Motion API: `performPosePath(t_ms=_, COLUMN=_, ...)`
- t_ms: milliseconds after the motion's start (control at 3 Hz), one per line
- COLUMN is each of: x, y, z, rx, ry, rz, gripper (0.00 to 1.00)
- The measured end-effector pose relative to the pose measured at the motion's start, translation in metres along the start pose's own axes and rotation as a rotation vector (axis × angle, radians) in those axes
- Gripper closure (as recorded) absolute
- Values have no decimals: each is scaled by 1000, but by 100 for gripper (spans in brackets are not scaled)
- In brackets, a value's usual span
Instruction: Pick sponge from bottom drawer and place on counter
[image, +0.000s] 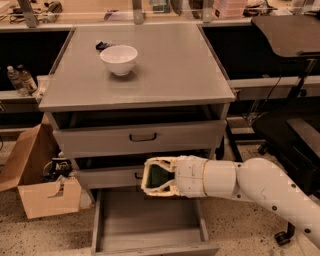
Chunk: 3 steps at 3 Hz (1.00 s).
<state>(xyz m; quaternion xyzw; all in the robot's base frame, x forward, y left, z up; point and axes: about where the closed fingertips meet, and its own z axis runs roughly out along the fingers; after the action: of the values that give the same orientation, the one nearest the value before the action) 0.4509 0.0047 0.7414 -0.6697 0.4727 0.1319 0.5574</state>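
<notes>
Gripping: my pincer (150, 176) is clenched on the sponge (159, 176), a small dark green soft pad framed above and below by my pale fingers (161, 161).
Pincer place: in the air in front of the middle drawer (107, 177), above the open bottom drawer (145, 220).
Bottom drawer: shallow grey metal, pulled out, with a plain smooth floor.
Desk (165, 65): broad, flat, matte grey rectangle, well above my pincer.
Bowl (119, 59): round, white, glossy, standing on the desk's back left.
Black-and-blue object (102, 46): small, just behind the bowl.
Arm (250, 182): smooth white rounded shell, reaching in from the right.
</notes>
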Motion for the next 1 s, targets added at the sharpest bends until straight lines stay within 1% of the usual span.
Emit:
performPosePath(t_ms=333, x=-6, y=-29, z=-4, rx=16, ry=-22, rz=12, gripper=100)
performPosePath(t_ms=667, x=-33, y=-94, z=-6, rx=0, ry=-68, rz=35, gripper=100)
performPosePath(t_ms=1000, x=-46, y=-165, z=-8, rx=25, ry=-68, rz=54, gripper=100)
